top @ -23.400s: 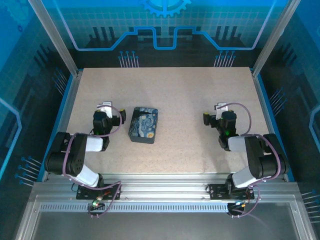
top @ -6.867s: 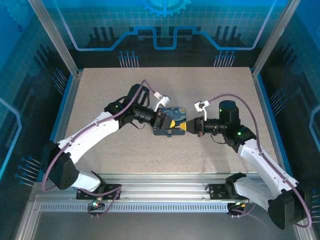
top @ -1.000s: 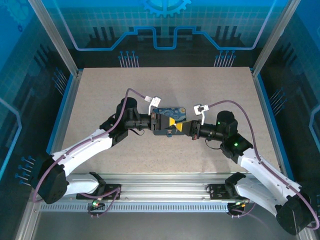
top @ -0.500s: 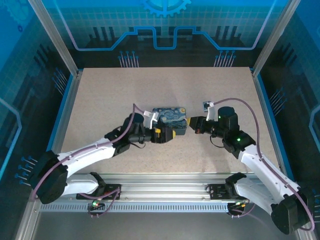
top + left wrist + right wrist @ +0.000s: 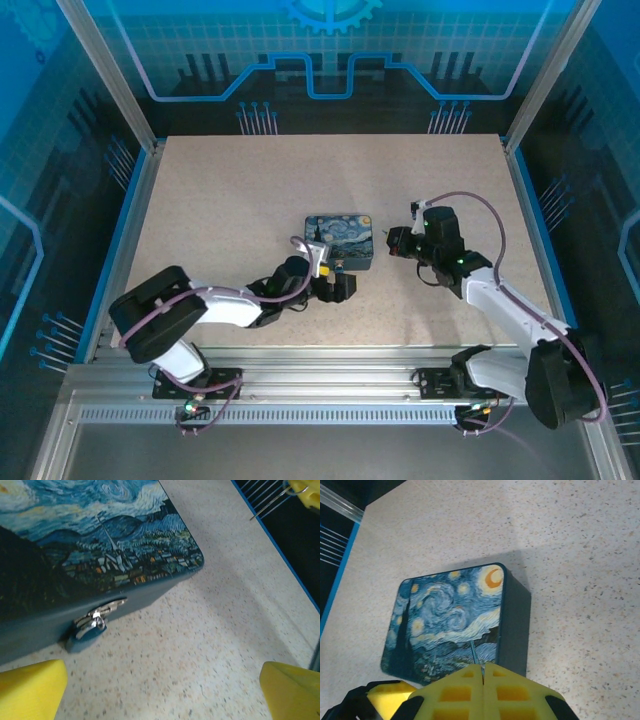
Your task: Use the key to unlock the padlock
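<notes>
The dark blue tin (image 5: 340, 238) with the swirly painting lies mid-table. On its front wall a silver hasp carries a small padlock (image 5: 91, 628); its shackle is silver and its body looks bluish in shadow. My left gripper (image 5: 162, 686) is open just in front of that wall, yellow fingers (image 5: 33, 686) wide apart over bare table; from above it sits at the tin's near edge (image 5: 343, 285). My right gripper (image 5: 483, 668) is shut on the key (image 5: 476, 656), a thin blade poking out over the tin's lid (image 5: 445, 620). It hovers at the tin's right side (image 5: 394, 243).
The speckled table (image 5: 220, 190) has free room to the left, right and back of the tin. A blue rim and metal posts frame it. A yellow finger (image 5: 390, 689) of the left gripper sits by the tin's near left corner in the right wrist view.
My left arm has folded back toward the near edge and its gripper has moved back with it. The right gripper has drawn slightly back and up. The tin has stayed put.
</notes>
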You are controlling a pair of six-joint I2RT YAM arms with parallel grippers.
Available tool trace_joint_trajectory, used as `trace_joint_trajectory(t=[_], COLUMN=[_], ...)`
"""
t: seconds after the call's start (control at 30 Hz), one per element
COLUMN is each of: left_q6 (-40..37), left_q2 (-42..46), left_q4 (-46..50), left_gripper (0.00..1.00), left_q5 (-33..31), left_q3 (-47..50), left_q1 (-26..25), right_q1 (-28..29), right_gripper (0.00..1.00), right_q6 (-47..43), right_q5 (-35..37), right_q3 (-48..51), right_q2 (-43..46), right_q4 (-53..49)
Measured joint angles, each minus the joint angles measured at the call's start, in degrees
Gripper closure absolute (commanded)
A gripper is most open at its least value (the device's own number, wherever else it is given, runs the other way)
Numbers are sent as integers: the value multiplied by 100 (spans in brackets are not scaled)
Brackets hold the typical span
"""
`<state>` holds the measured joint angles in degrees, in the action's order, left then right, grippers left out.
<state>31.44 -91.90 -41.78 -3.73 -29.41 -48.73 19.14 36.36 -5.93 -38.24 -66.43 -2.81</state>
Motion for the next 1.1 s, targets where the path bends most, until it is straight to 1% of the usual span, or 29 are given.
trace_joint_trajectory(t=[0.23,0.5,0.6,0.77,0.87,0.9,1.0,1.03,1.1], left_q6=[-188,-315,-426,-586,-627,-645,-651,-627,-616], left_q2=[-907,-1530,-1784,-2103,-2179,-2208,-2260,-2260,-2260], left_q4=[-1132,-2107,-2581,-3099,-3257,-3316,-3414,-3438,-3471], left_gripper=[1,1,1,1,5,8,21,24,25], left_q5=[-321,-625,-804,-1043,-1016,-964,-730,-616,-358], left_q3=[0,2,33,44,44,44,44,44,44], left_q1=[-42,-129,-151,-170,-170,-170,-157,-133,-79], right_q1=[-26,-52,-50,-50,-50,-50,-50,-48,-44], right_gripper=[100,100,100,100,100,100,100,100,100], right_q6=[2,101,118,133,131,131,133,131,131], right_q5=[136,133,120,107,96,90,61,52,31], right_q3=[4,4,26,66,66,66,66,66,66], right_q2=[-511,-986,-1075,-1152,-1261,-1303,-1392,-1416,-1462], right_q4=[492,933,1088,1202,1248,1255,1298,1316,1357])
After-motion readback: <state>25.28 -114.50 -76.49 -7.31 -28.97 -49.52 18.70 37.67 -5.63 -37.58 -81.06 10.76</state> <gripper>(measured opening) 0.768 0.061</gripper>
